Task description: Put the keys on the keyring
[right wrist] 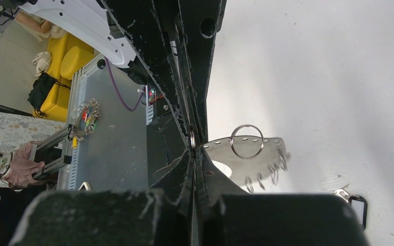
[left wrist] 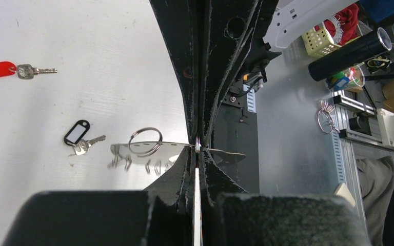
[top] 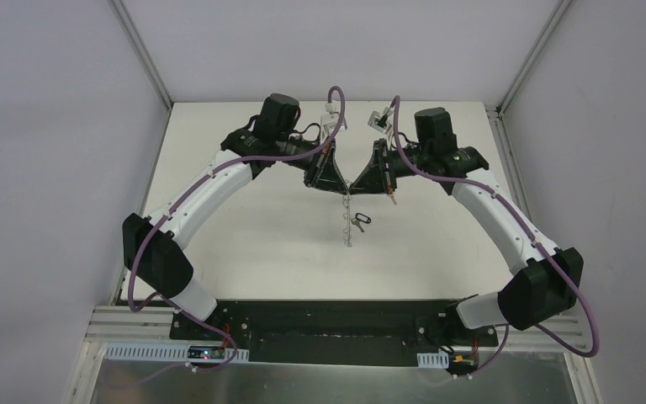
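Observation:
The keyring (left wrist: 169, 149), a thin grey band with one large ring (left wrist: 145, 141) and several small wire loops (left wrist: 133, 164), hangs in the air at mid-table (top: 349, 231). My left gripper (left wrist: 198, 149) and my right gripper (right wrist: 194, 148) meet tip to tip, and both are shut on the same end of it. In the right wrist view the band (right wrist: 256, 156) sticks out to the right. The key with the dark tag (left wrist: 79, 136) lies on the table beside the hanging band (top: 360, 220). Further off lies the red-headed key (left wrist: 0, 70). Neither key touches the keyring.
The white table (top: 252, 244) ends at a black base bar (top: 336, 324) between the arm mounts, with a metal shelf (left wrist: 292, 133) beyond it. Grey walls and aluminium posts (top: 147, 59) close in the back and sides.

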`<state>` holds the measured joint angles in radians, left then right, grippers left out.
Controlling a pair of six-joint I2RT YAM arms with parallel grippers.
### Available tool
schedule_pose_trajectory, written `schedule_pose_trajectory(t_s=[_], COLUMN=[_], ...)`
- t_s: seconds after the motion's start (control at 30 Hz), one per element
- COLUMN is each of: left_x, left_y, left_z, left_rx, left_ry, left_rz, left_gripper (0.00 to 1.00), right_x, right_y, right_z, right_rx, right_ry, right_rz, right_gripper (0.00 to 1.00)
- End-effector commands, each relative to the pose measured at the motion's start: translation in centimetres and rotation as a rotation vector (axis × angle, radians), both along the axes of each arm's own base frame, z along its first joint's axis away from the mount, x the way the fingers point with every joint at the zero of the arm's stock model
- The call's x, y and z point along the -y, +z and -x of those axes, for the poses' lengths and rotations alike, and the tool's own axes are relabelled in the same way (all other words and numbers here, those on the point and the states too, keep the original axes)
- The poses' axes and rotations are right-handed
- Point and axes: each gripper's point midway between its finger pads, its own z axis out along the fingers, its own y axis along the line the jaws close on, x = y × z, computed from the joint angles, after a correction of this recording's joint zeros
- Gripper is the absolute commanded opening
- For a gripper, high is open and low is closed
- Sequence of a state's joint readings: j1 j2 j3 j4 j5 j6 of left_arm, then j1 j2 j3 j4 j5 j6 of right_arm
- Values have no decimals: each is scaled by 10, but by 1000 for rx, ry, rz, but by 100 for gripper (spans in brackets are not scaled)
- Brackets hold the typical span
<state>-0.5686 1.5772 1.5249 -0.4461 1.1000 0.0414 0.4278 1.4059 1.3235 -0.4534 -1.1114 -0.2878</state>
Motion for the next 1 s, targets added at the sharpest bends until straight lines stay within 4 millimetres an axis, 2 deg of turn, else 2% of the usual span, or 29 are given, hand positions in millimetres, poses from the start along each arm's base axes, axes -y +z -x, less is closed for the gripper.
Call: schedule_pose_trajectory(t_s=[0.0,0.07,0.1,0.23,0.3,0.4,0.5,0.63,0.77,0.97], left_x=[0,0,-1,-9,-15,-22,-24,-18,-11,-9], left_y=[16,17,18,32,42,52,54,50,44,34], left_z=[15,15,15,9,3,-5,-8,-15,-16,-12], left_rx=[41,40,40,28,19,26,34,65,29,-12], left_ry=[-63,-64,-65,-56,-39,-19,-7,-8,-7,-10], left_rz=[54,54,56,81,100,117,115,126,133,149], left_gripper=[0,0,3,25,32,39,43,43,34,27], right_x=[-6,-5,-5,-2,-1,1,2,1,-2,-5], right_y=[15,15,15,13,12,9,7,7,11,15], right_z=[-2,-2,-2,-3,-2,-4,-4,0,3,2], right_rx=[66,73,80,102,106,108,107,92,79,57], right_ry=[35,35,34,24,21,12,12,33,51,56], right_rz=[-53,-49,-46,-24,-17,6,22,11,-19,-40], right_gripper=[0,0,0,0,0,0,0,0,0,0])
